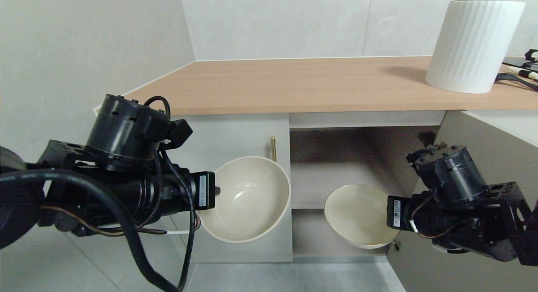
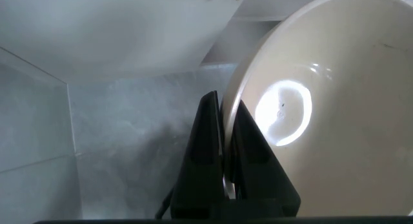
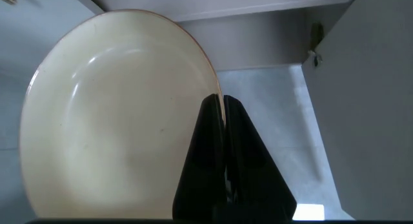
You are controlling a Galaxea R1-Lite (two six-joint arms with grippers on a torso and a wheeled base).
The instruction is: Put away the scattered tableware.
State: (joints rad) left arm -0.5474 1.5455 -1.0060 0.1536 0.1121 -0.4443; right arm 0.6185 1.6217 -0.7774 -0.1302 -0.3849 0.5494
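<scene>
Before the open cabinet (image 1: 336, 174), the left gripper (image 1: 216, 191) clamps a cream bowl (image 1: 248, 199) in its jaws. The right gripper (image 1: 388, 218) clamps a cream plate (image 1: 357, 216)

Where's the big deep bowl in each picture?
Head view: deep cream bowl left of centre, before the closed cupboard door, in the left gripper.
Left wrist view: the bowl close up, rim pinched.
Right wrist view: the shallow cream plate instead.
Shared landmark: the door's brass handle.
</scene>
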